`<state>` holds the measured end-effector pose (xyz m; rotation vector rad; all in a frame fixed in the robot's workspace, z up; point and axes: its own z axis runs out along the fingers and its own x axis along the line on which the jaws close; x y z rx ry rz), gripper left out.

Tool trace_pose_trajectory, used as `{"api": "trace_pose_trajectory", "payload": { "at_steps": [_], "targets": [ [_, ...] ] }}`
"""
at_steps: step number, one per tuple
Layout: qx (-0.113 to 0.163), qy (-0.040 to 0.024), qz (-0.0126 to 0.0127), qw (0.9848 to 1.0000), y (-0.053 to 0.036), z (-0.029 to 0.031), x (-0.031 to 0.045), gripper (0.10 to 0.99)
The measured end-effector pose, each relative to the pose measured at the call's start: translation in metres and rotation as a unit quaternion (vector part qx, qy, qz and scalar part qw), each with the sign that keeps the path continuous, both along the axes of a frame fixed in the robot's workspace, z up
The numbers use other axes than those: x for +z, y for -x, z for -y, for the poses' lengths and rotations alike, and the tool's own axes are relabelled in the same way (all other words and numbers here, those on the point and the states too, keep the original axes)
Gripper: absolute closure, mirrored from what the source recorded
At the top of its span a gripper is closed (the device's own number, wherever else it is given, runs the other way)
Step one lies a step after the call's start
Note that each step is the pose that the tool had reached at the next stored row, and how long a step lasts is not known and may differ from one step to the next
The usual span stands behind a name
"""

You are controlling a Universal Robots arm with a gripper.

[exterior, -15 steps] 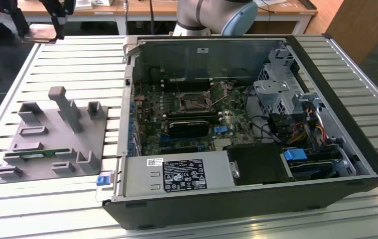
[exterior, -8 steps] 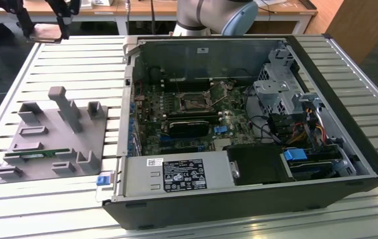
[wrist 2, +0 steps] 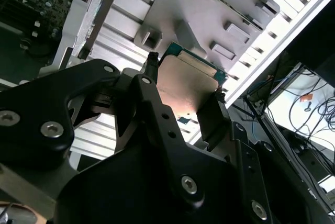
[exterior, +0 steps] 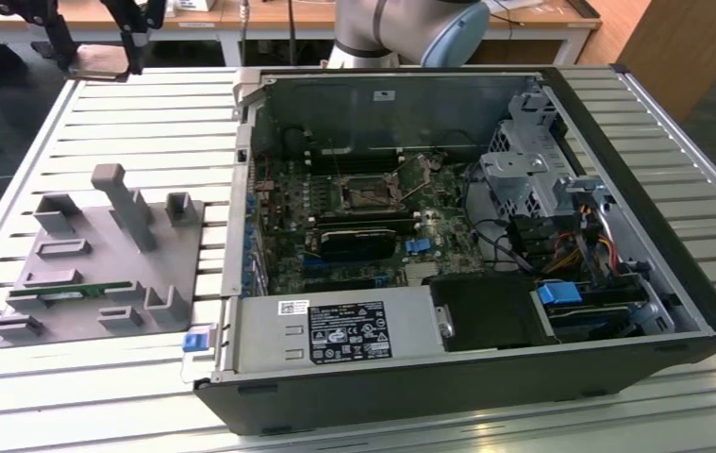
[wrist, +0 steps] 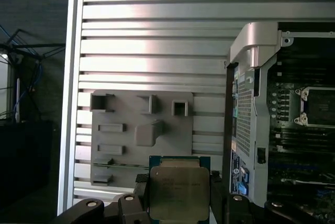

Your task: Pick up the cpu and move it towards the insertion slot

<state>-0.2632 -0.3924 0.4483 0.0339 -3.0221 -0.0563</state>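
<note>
The cpu (wrist: 175, 192), a flat square chip with a silvery top and a green rim, is clamped by its edges in my gripper (wrist: 178, 199), which is shut on it. In the second wrist view the cpu (wrist 2: 189, 84) sits between the two black fingers (wrist 2: 148, 72) of the gripper (wrist 2: 183, 87). It hangs high over the slatted table, above the grey holder block (wrist: 141, 130). The insertion slot (exterior: 364, 193), a dark square socket in a metal bracket, lies on the motherboard inside the open computer case; the first wrist view shows the slot (wrist: 316, 106) well off to one side of the chip.
The open computer case (exterior: 697, 311) fills the exterior view's right, with raised walls, a drive cage (exterior: 527, 179) and a power supply (exterior: 332, 330). The grey holder block (exterior: 93, 255) with upright posts and a green memory stick (exterior: 74, 293) sits at the exterior view's left. A black block (exterior: 358, 241) lies near the slot.
</note>
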Motion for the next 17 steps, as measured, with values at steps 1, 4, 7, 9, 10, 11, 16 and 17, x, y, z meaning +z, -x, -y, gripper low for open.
{"api": "trace_pose_trajectory", "payload": {
  "at_steps": [1,4,7,9,10,11,16,17],
  "targets": [
    [0.000,0.0000,-0.0006,1.0000,-0.0014,0.0000,0.0001,0.541],
    [0.000,0.0000,-0.0024,1.0000,-0.0055,0.0000,0.0000,0.541],
    [0.000,0.0000,-0.0045,1.0000,-0.0106,0.0000,0.0001,0.541],
    [0.000,0.0000,-0.0060,1.0000,-0.0139,0.0000,0.0000,0.541],
    [0.000,0.0001,-0.0067,1.0000,-0.0155,0.0000,0.0001,0.541],
    [0.000,0.0001,-0.0075,1.0000,-0.0173,0.0000,0.0001,0.541],
    [0.000,0.0000,-0.0107,0.9999,-0.0253,0.0000,0.0000,0.541],
    [0.000,0.0000,-0.0113,0.9999,-0.0268,0.0000,0.0000,0.541]
  ]
}}
